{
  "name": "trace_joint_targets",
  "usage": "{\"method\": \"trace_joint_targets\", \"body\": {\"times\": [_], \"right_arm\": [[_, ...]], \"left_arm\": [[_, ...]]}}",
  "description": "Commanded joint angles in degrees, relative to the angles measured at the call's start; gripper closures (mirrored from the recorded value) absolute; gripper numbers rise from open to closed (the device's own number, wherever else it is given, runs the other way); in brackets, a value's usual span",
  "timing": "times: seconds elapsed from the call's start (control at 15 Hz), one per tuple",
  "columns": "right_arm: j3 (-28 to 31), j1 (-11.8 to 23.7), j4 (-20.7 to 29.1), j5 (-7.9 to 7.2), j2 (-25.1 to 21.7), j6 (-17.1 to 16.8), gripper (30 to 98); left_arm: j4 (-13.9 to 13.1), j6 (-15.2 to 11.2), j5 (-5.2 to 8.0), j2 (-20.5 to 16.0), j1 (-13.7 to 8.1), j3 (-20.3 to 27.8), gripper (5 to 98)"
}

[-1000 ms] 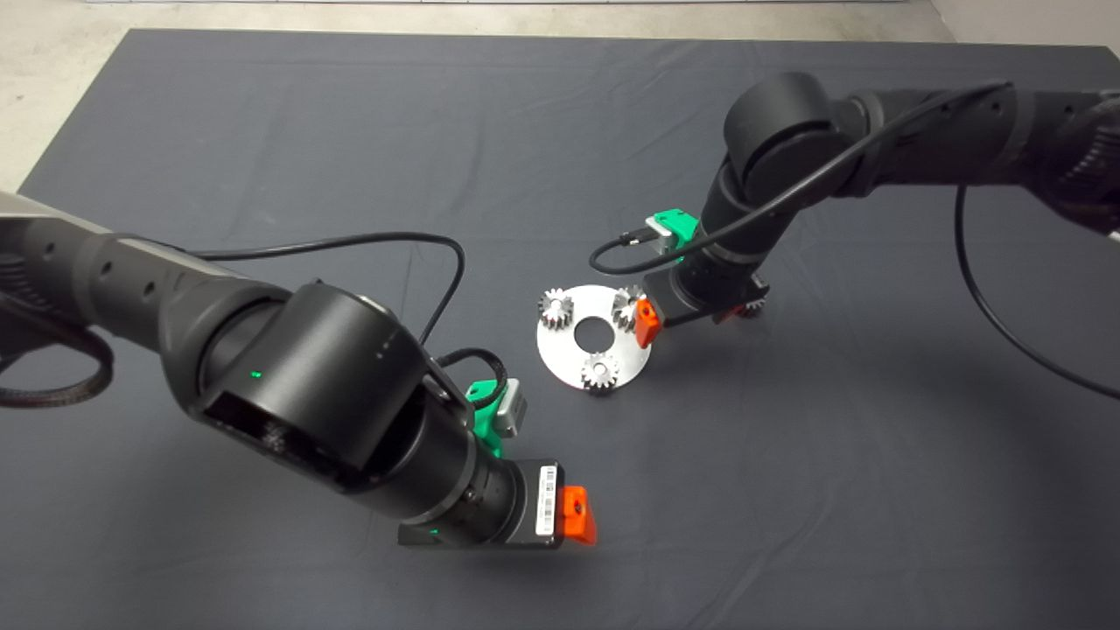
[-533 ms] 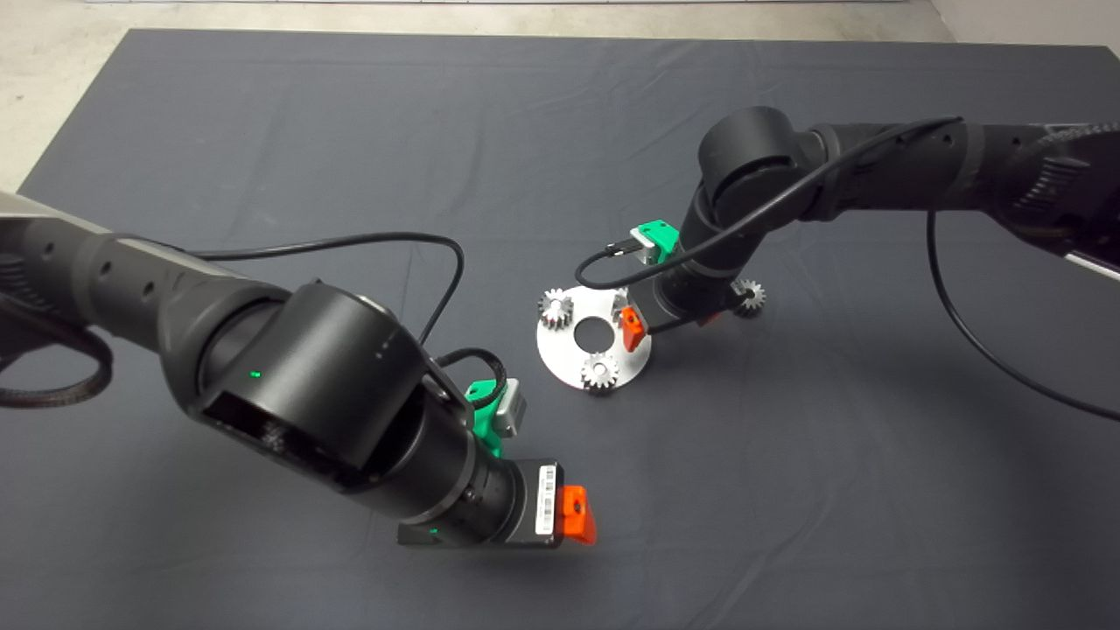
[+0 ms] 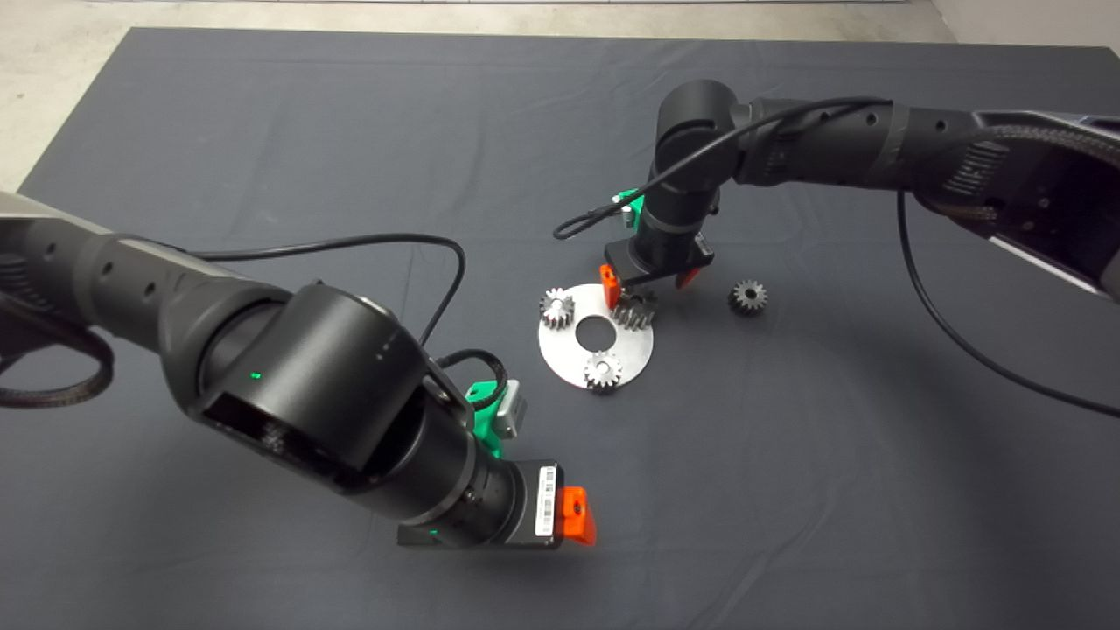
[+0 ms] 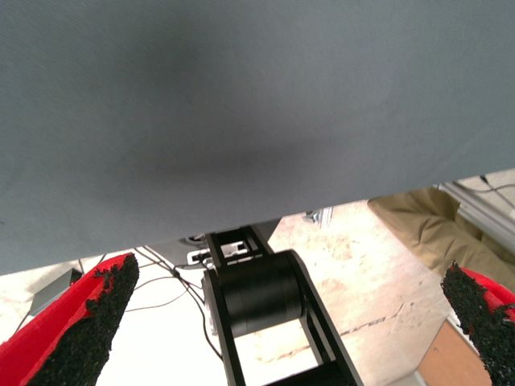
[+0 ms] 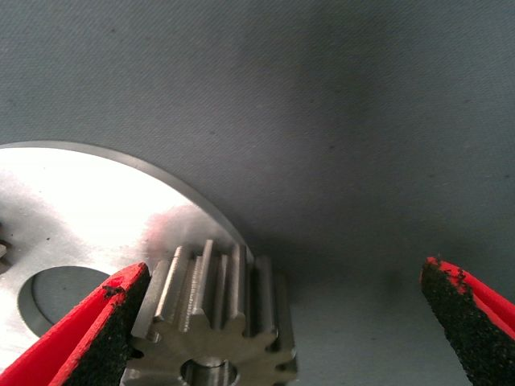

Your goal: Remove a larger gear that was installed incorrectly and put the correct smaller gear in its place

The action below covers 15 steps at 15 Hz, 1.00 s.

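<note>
A round silver plate [image 3: 569, 350] lies mid-mat and carries three gears. The larger gear [image 3: 634, 311] sits on the plate's right side, and it also shows in the right wrist view [image 5: 213, 322], where the plate [image 5: 80, 209] lies under it. My right gripper [image 3: 649, 282] is open and hovers just over the gear's far side. In the right wrist view my right gripper [image 5: 286, 301] has the gear close to one finger [image 5: 121, 322]. The smaller gear [image 3: 748, 297] lies dark and alone on the mat, right of the plate. My left gripper [image 3: 573, 516] is open and empty near the front.
Two bright small gears [image 3: 556, 308] [image 3: 603, 370] sit on the plate's left and front. The plate has a centre hole [image 3: 597, 331]. The left arm's bulk [image 3: 332, 402] covers the front left of the mat. The left wrist view shows the mat edge and floor [image 4: 378, 281] beyond.
My right gripper has swung left and back from beside the smaller gear to over the larger gear. The smaller gear now lies uncovered on the mat. The left arm has not moved.
</note>
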Motion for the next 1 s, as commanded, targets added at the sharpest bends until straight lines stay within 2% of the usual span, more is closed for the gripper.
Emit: {"method": "trace_joint_targets", "body": {"times": [0.0,0.13,0.4,0.6,0.93], "right_arm": [[-0.9,4.69,6.98,-7.42,1.0,-1.93,39.9],[-1.73,5.69,7.18,-7.51,1.11,-1.93,39.9],[-4.81,8.92,13.86,-7.59,2.84,-2.2,39.9],[-10.04,8.66,15.95,-7.6,4.51,-3.96,39.9],[-9.6,7.52,17.49,-7.51,4.95,-4.35,39.9]], "left_arm": [[-0.66,-0.11,-0.21,0.02,-1.01,0.34,5.8],[-0.66,-0.11,-0.21,0.05,-1.01,0.34,5.8],[-0.57,-0.02,-0.21,0.11,-1.01,-0.01,5.8],[-0.57,-0.02,-0.21,0.02,-1.08,-0.01,5.8],[-0.57,-0.02,-0.21,0.02,-1.01,0.08,5.8]]}}
